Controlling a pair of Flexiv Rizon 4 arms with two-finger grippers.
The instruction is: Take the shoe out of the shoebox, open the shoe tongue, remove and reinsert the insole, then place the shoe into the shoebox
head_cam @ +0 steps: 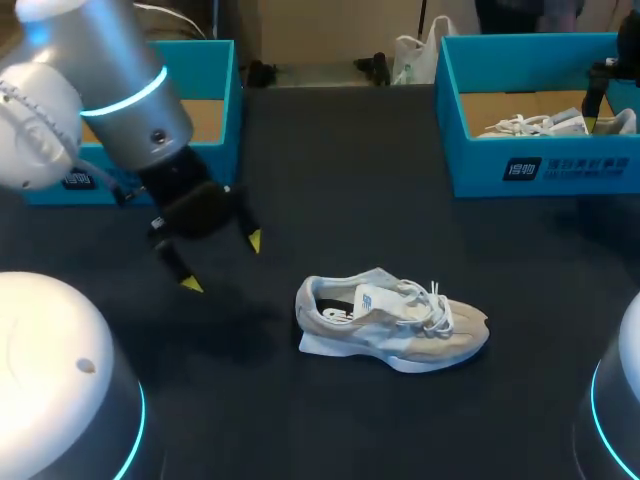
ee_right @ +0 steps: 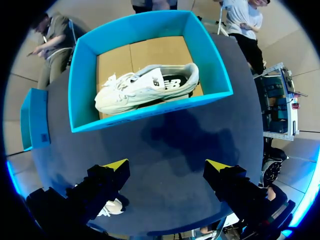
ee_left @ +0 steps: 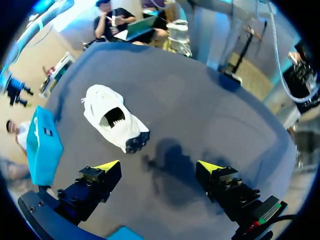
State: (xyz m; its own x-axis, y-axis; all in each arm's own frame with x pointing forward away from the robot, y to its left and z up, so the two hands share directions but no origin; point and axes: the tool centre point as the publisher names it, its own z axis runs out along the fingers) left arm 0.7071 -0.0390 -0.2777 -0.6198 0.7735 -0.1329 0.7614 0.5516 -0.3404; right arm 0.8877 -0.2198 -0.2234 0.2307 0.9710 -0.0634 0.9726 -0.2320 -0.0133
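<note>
Shoe (head_cam: 392,322): pale matt cloth and suede-like upper, white woven laces, smooth white sole. Shoebox (head_cam: 480,165): turquoise card, matt outside, bare brown card floor; table (head_cam: 350,170): dark matt cover, faintly cloth-like. Left arm (head_cam: 110,90): smooth silver-grey casing with soft sheen; left gripper (head_cam: 222,262): matt black fingers, yellow tips.
</note>
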